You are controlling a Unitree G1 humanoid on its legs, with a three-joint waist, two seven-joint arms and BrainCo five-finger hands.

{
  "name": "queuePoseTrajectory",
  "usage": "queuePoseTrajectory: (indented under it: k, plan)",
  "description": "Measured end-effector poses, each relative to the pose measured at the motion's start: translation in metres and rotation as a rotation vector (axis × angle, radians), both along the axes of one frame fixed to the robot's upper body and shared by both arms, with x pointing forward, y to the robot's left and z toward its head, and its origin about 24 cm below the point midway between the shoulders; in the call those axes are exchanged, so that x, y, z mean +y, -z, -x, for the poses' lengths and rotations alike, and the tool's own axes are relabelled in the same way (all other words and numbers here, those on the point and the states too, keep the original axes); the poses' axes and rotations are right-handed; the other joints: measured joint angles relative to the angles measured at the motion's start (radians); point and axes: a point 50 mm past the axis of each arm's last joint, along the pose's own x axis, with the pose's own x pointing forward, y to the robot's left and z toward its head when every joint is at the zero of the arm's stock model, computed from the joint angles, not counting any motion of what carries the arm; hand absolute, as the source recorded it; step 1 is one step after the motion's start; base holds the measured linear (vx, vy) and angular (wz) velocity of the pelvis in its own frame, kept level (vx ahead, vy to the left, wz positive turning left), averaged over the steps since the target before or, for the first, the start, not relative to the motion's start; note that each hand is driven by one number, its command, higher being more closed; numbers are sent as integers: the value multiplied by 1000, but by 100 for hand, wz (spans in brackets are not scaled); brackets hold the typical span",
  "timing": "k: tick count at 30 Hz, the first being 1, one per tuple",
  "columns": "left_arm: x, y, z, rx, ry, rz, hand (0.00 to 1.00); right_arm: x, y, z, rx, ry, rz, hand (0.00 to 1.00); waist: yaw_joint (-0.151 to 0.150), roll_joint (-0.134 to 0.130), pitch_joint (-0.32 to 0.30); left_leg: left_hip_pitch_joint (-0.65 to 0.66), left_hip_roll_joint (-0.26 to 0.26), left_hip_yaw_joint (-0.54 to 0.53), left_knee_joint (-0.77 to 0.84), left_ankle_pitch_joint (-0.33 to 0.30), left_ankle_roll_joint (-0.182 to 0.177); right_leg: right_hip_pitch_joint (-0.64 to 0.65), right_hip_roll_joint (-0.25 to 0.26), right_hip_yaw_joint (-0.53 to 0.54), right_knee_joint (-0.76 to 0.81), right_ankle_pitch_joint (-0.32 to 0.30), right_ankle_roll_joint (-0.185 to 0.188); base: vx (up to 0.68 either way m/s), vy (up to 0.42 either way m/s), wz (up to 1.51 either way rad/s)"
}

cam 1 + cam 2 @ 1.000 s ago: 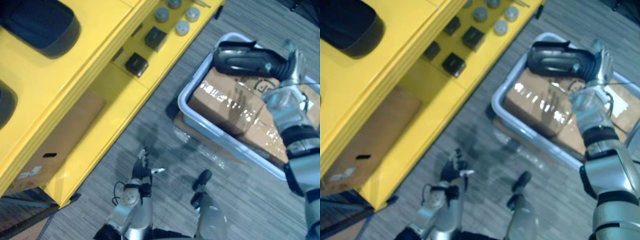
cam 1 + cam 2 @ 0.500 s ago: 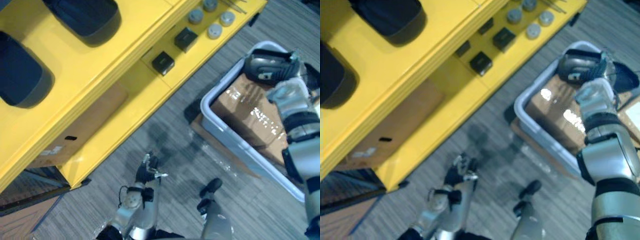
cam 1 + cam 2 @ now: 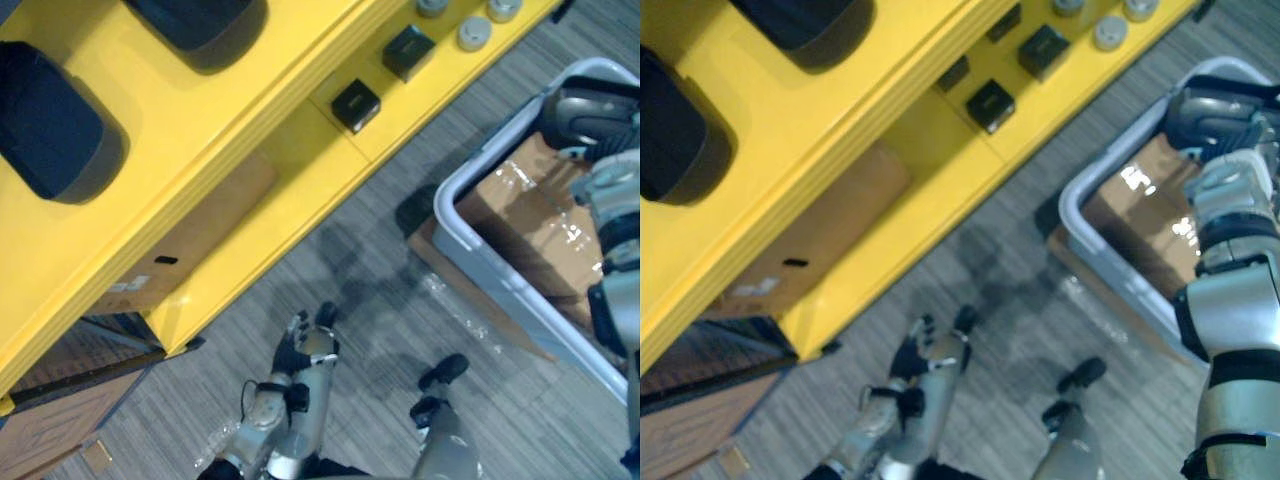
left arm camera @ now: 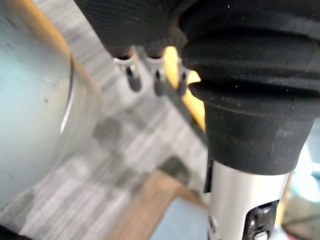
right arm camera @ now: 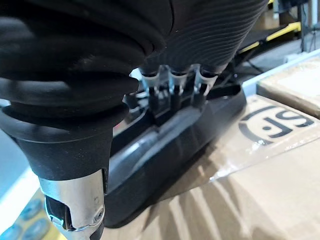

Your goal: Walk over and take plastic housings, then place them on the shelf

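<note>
grey striped floor [image 3: 372, 262]; yellow shelf [image 3: 262, 82]; right hand [image 3: 1230, 185] open at housing [image 5: 165, 150]; left hand [image 3: 305, 350] relaxed

housing [image 3: 600, 115] cut off at picture edge, bin [image 3: 520, 300] too; round shelf parts [image 3: 473, 33] too small to identify.

Floor: grey carpet [image 3: 380, 290], fine stripes all running one way. Yellow shelf unit [image 3: 250, 90] crosses the upper left on a diagonal, with a flat top tier above a lower yellow board [image 3: 310, 190]. The lower board carries four small black boxes [image 3: 356, 103], and grey round discs [image 3: 472, 32] toward its far end. Brown cardboard box [image 3: 190, 235] sits tucked under the top tier. Wood-brown panel [image 3: 50, 440] at the unit's near end, low by the floor.
</note>
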Motion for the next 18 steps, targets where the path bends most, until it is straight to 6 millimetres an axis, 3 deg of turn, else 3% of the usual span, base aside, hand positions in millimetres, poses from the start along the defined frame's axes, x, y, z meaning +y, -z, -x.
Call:
queuePoseTrajectory:
  k: [5,12,18]
  plan:
    - [-2,0,4,-2,-3,35,0,-8,-17,7,-22,39,68,0,21,25,7,-20,-3,3,1,0,-1,-10,4,-2,-30,24,10,4,50,0]
    - [1,0,3,-4,-19,62,0,-8,-17,4,120,-30,66,0,28,30,10,-44,-2,9,17,-18,2,-24,9,1,-49,38,13,-6,58,-3]
    - [7,-4,-1,-16,-22,80,0,-22,-21,14,257,-100,-27,0,45,26,18,-57,7,6,48,-41,6,-17,21,-3,-58,33,5,-40,59,-3]
